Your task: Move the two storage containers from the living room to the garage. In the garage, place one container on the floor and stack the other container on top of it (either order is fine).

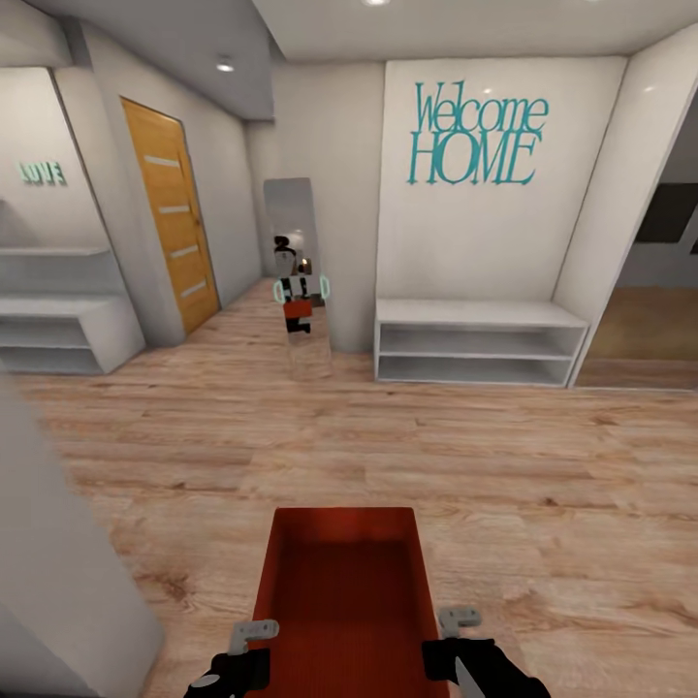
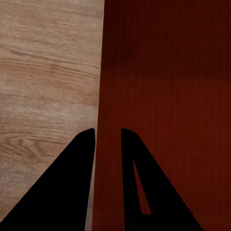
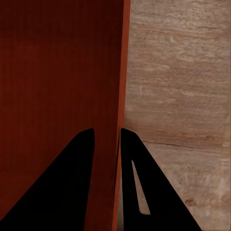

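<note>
Your left gripper and right gripper each pinch a wall of the storage container. Light wood plank floor lies beyond your fingers, with a white shelf bench against the wall.

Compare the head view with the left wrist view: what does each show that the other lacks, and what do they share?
Head view alone: the "Welcome HOME" lettering, a white shelf unit, a wooden door, a tall mirror, and the right tool at the bin's right wall.
Left wrist view alone: a close look at the left tool, one finger on each side of the bin's wall.
Both: the orange-red bin and the light wood floor.
</note>
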Controlling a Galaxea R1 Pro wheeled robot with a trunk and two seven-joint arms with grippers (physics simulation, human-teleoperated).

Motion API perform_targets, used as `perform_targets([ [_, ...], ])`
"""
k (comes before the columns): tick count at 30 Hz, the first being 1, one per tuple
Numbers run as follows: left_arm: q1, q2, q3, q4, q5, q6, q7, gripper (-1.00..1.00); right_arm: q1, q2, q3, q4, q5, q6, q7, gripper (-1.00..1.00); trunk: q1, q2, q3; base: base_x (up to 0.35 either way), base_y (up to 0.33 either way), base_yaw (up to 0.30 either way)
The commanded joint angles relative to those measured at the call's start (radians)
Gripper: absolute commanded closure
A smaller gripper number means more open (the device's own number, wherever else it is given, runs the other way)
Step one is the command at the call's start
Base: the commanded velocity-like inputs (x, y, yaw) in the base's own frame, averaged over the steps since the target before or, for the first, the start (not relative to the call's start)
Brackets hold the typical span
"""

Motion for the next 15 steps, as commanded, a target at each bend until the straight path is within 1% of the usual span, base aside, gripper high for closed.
perform_targets([
  [1, -0.001, 0.001, -0.003, 0.005, -0.005, 0.005, -0.020, 1.00, 0.000, -0.035, 0.031, -0.005, -0.019, 0.006, 0.011, 1.00, 0.001, 0.000, -0.001, 0.343, 0.000, 0.000],
  [10, -0.001, 0.001, -0.003, 0.005, -0.005, 0.005, -0.020, 1.00, 0.000, -0.035, 0.031, -0.005, -0.019, 0.006, 0.011, 1.00, 0.001, 0.000, -0.001, 0.343, 0.000, 0.001],
  [15, -0.001, 0.001, -0.003, 0.005, -0.005, 0.005, -0.020, 1.00, 0.000, -0.035, 0.031, -0.005, -0.020, 0.006, 0.011, 1.00, 0.001, 0.000, -0.001, 0.343, 0.000, 0.057],
])
